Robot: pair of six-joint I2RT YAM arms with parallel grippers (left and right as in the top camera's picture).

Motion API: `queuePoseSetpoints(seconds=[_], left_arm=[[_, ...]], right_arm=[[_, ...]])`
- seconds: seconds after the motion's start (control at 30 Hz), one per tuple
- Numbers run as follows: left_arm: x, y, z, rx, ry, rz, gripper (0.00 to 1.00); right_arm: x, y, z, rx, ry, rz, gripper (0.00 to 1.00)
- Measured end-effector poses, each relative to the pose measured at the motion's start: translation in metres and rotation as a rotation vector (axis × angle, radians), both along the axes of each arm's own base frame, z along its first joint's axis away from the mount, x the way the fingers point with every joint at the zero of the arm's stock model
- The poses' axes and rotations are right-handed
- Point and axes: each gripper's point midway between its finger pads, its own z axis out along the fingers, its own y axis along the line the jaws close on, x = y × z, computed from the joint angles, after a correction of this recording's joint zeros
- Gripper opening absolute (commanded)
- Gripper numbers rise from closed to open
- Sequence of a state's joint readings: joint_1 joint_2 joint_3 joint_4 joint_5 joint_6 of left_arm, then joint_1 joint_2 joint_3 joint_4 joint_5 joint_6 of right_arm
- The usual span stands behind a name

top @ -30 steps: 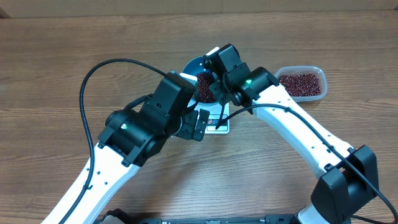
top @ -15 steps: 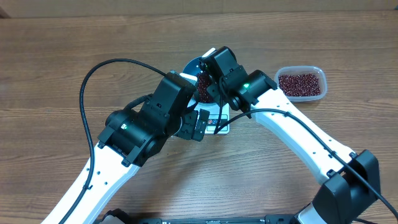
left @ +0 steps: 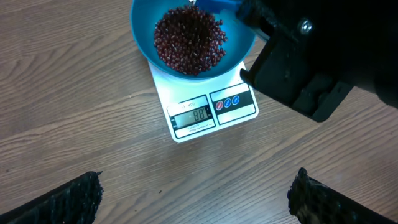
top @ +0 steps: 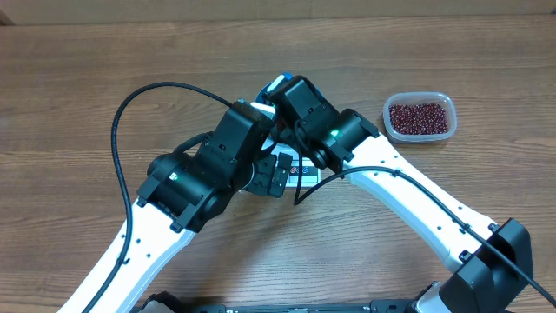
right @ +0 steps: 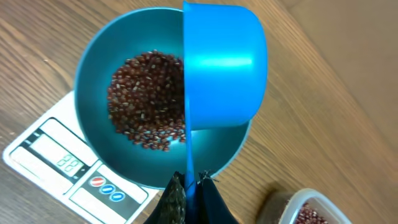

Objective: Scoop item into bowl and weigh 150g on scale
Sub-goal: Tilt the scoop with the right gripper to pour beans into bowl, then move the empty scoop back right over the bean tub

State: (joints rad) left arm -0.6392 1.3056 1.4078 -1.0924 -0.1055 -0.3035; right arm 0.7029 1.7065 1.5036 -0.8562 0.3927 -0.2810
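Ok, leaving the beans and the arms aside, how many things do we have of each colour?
Blue: 2, the bowl and the scoop
White: 1, the scale
Clear: 1, the tub
Total: 4

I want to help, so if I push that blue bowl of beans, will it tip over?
Probably not easily: the bowl is wide and the beans sit low in its middle. It looks like smooth plastic, so it might slide off the small scale it overhangs.
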Motion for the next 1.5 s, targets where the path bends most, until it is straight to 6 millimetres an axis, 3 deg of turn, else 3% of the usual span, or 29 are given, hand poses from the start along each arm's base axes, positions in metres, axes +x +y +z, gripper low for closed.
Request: queuePoseSetpoints(seconds=[0.4, 0.7, 0.9, 1.03, 1.23, 1.5], left_arm=[[0.0, 0.0, 0.0, 0.0, 0.0, 0.0, 1.0], [0.0, 0.0, 0.0, 0.0, 0.0, 0.0, 1.0], [0.0, 0.0, 0.0, 0.0, 0.0, 0.0, 1.0], [0.0, 0.0, 0.0, 0.0, 0.0, 0.0, 0.99], [0.0, 0.0, 0.0, 0.0, 0.0, 0.0, 0.99], [0.0, 0.0, 0.0, 0.0, 0.0, 0.0, 1.0]], right_arm=[[0.004, -0.005, 0.0, 0.034, 0.0, -0.054, 0.04], [0.02, -0.033, -0.006, 0.234, 0.118, -0.151, 0.04], [0.015, -0.03, 0.021, 0.389, 0.137, -0.116, 0.04], [0.015, -0.048, 0.039, 0.511, 0.163, -0.133, 0.04], [0.02, -0.079, 0.045, 0.63, 0.213, -0.187, 0.04], [0.014, -0.103, 0.062, 0.708, 0.216, -0.239, 0.04]])
